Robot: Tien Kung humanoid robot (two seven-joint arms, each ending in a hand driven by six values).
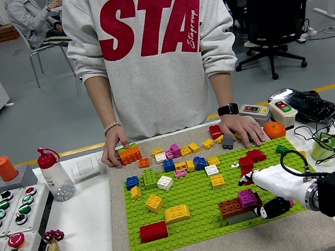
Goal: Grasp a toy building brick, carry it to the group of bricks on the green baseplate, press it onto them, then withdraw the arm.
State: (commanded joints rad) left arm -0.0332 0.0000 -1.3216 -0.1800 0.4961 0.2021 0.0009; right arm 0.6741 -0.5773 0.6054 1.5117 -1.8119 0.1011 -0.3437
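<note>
A person's hands (115, 151) rest at the far edge of the green studded plastic baseplate (199, 222). The small magenta brick (248, 197) sits atop the brown bricks (231, 206). The white right robot hand (272, 193) lies beside it, fingers relaxed, holding nothing.

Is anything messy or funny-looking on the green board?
Nothing stands out. The bricks are scattered on the baseplate, but all sit flat, none tipped or broken. The right hand rests by the brown and magenta stack.

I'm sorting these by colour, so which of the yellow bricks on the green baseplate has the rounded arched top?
The large yellow brick at the front, just right of the red brick. Its top is curved; the other yellow bricks are small and square.
</note>
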